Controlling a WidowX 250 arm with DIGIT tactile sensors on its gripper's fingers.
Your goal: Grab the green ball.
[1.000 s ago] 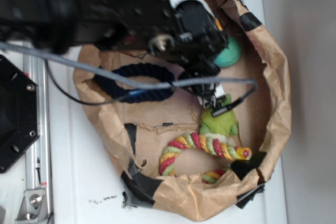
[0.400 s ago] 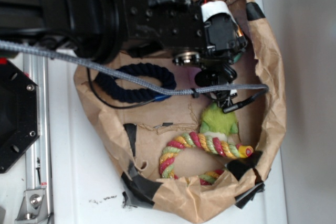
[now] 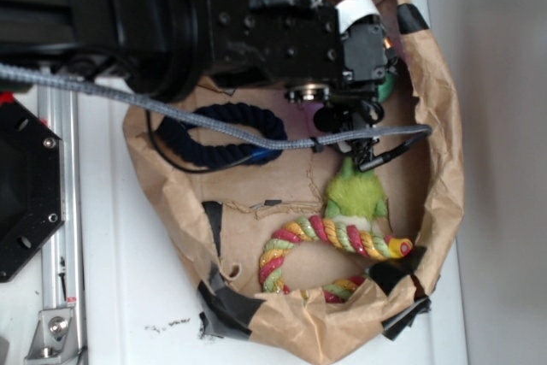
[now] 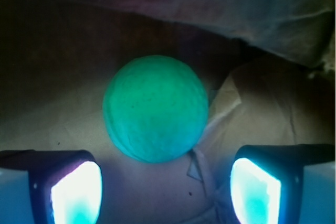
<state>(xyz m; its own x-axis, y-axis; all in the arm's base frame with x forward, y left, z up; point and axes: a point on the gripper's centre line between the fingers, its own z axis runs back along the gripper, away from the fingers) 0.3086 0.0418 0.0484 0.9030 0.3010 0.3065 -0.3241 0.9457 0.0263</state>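
The green ball (image 4: 155, 108) fills the middle of the wrist view, a round teal ball resting on crumpled brown paper. My gripper (image 4: 165, 192) is open, and its two lit pads (image 4: 76, 192) stand to either side just short of the ball without touching it. Nothing lies between the pads but paper. In the exterior view the black arm (image 3: 256, 32) hangs over the ball's spot at the upper right of the paper nest. Only a thin sliver of the green ball (image 3: 389, 87) shows past the wrist.
A brown paper nest with a raised rim (image 3: 444, 151) holds a dark blue rope ring (image 3: 218, 134) and a lime-green plush toy (image 3: 355, 194) on a multicoloured rope (image 3: 329, 241). A grey cable (image 3: 214, 121) crosses the nest. A black plate (image 3: 26, 185) sits at the left.
The arm has moved right and towards the nest's upper right rim. It now covers the ball, which showed openly one second ago.
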